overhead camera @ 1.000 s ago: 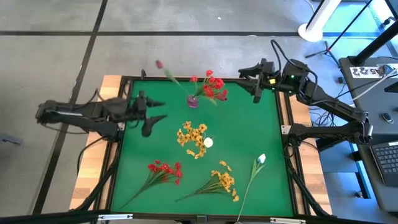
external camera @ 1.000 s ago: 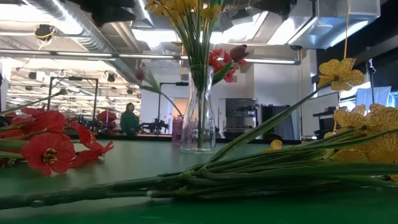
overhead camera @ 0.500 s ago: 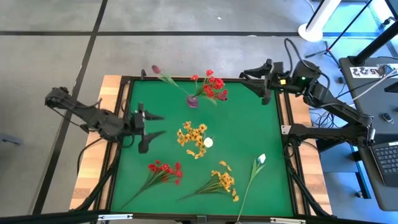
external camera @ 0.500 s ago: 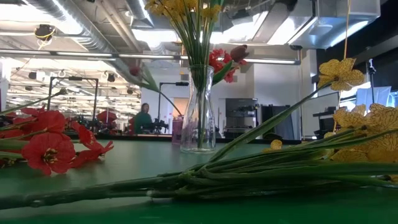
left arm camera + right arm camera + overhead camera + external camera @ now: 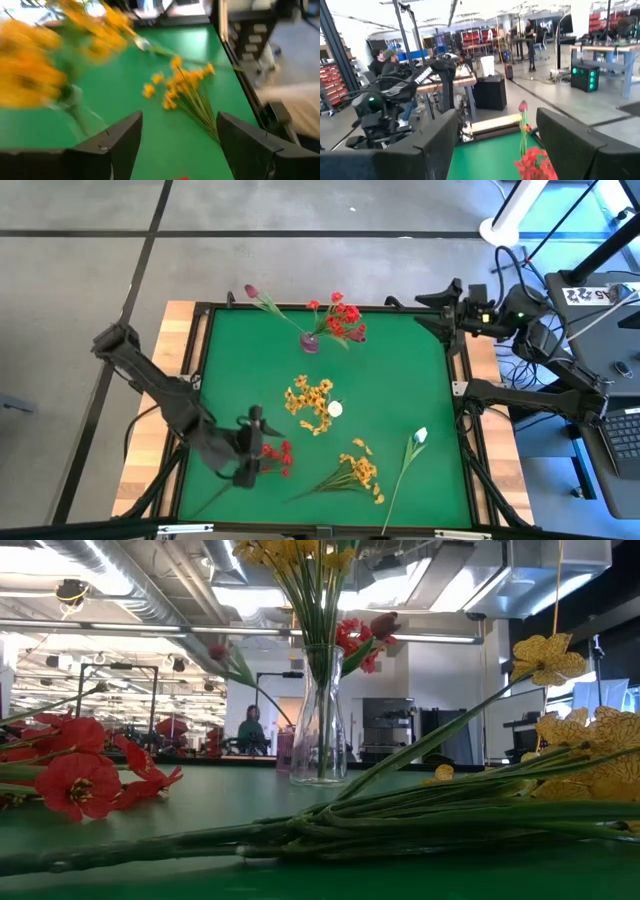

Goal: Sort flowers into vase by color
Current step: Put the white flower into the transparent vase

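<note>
A small purple vase [image 5: 310, 343] at the far side holds red flowers [image 5: 343, 320] and a dark maroon bud [image 5: 251, 290]. A clear glass vase [image 5: 320, 720] in the middle holds yellow flowers [image 5: 310, 398]. A red bunch [image 5: 268, 455], a yellow bunch [image 5: 355, 472] and a white tulip [image 5: 417, 438] lie flat on the green mat. My left gripper [image 5: 260, 448] hangs open at the red bunch's blooms, nothing between its fingers. My right gripper [image 5: 445, 310] is open at the table's far right corner, pointing level toward the purple vase.
The green mat [image 5: 400, 380] has a raised black frame all round, with wooden borders at its left and right. The yellow bunch's stems [image 5: 400, 820] lie right in front of the low camera. Bare mat lies at the right and far left.
My left gripper has swept from the table's far left toward the near edge, tipping downward, and now hangs open over the red bunch. My right gripper has drawn back toward the far right corner and risen a little. The maroon bud, swaying a second ago, stands still.
</note>
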### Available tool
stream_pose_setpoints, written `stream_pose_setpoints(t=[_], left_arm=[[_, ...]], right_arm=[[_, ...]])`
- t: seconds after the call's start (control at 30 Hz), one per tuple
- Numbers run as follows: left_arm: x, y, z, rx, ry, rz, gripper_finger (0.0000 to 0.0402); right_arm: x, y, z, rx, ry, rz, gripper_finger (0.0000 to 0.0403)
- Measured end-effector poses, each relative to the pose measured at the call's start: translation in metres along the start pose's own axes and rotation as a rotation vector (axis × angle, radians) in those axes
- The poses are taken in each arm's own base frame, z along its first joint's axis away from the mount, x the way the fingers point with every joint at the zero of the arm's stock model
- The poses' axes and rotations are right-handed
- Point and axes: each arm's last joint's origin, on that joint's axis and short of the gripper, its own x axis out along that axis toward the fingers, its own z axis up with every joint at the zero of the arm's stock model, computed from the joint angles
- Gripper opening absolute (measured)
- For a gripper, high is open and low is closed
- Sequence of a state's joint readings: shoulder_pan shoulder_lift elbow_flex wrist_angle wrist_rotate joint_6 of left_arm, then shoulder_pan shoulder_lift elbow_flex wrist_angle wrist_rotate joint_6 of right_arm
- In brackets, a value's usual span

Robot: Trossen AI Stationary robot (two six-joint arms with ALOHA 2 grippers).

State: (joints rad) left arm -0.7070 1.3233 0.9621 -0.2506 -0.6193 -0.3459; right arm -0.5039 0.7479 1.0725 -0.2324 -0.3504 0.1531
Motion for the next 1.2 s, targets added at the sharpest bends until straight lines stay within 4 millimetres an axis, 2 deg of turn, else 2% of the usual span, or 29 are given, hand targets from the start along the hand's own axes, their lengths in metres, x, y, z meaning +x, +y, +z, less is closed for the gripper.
stream_pose_setpoints(t=[0.27, 0.5, 0.7, 0.8, 0.9, 1.03, 1.2], left_arm=[[0.030, -0.021, -0.023, -0.174, 0.194, -0.100, 0.0248], [0.064, -0.049, -0.040, -0.206, 0.200, -0.239, 0.0248], [0.077, -0.054, -0.051, -0.196, 0.213, -0.231, 0.0248], [0.075, -0.053, -0.051, -0.185, 0.227, -0.223, 0.0248], [0.066, -0.049, -0.040, -0.182, 0.189, -0.234, 0.0248], [0.045, -0.038, -0.024, -0.193, 0.140, -0.205, 0.0248], [0.010, -0.015, -0.002, -0.209, 0.066, -0.128, 0.0248]], right_arm=[[0.005, -0.003, -0.010, 0.036, 0.096, -0.015, 0.0269], [0.015, -0.008, -0.014, 0.073, 0.119, -0.022, 0.0269], [0.017, -0.009, -0.017, 0.129, 0.136, -0.027, 0.0269], [0.016, -0.008, -0.018, 0.158, 0.155, 0.003, 0.0269], [0.008, -0.001, -0.011, 0.179, 0.179, 0.072, 0.0269], [-0.016, 0.015, 0.009, 0.162, 0.171, 0.122, 0.0269], [-0.024, 0.038, 0.015, 0.161, 0.184, 0.239, 0.0269]])
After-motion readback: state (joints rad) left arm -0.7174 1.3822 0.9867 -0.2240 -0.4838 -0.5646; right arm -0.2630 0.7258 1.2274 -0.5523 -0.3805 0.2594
